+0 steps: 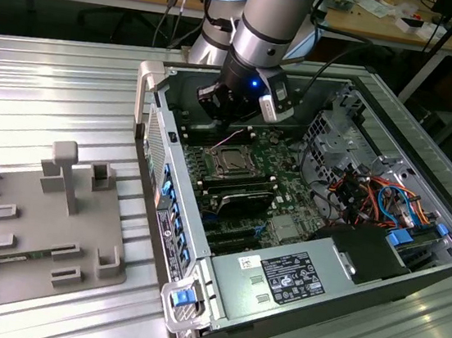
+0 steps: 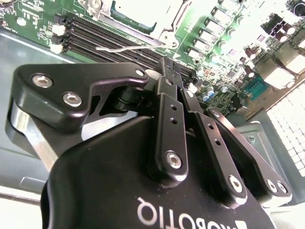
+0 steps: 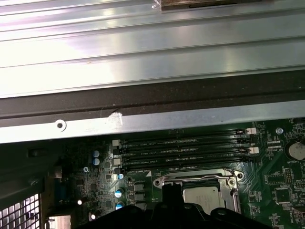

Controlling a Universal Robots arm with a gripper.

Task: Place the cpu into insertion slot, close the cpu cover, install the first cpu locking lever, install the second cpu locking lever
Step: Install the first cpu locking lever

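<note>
My gripper point(image 1: 228, 125) hangs inside the open computer case, just behind the insertion slot point(image 1: 231, 162). In the second wrist view the gripper point(image 2: 169, 67) has its fingers pressed together with nothing between them, its tip over the black memory slots point(image 2: 109, 45). The silver-topped cpu point(image 3: 206, 198) lies in the insertion slot point(image 3: 198, 193). The cpu cover point(image 3: 194, 178), a silver frame, lies flat around it. A thin wire locking lever point(image 2: 128, 48) stands free beside the socket, its end close to my fingertip. In the first wrist view the gripper point(image 3: 170, 190) sits at the socket's edge.
The grey power supply box point(image 1: 282, 279) fills the case's near end. Bundled cables and drive bays point(image 1: 379, 196) sit at the exterior view's right. A grey fixture plate with blocks point(image 1: 34, 224) rests on the ribbed metal table at the exterior view's left. The case wall point(image 3: 143, 121) runs beside the memory slots.
</note>
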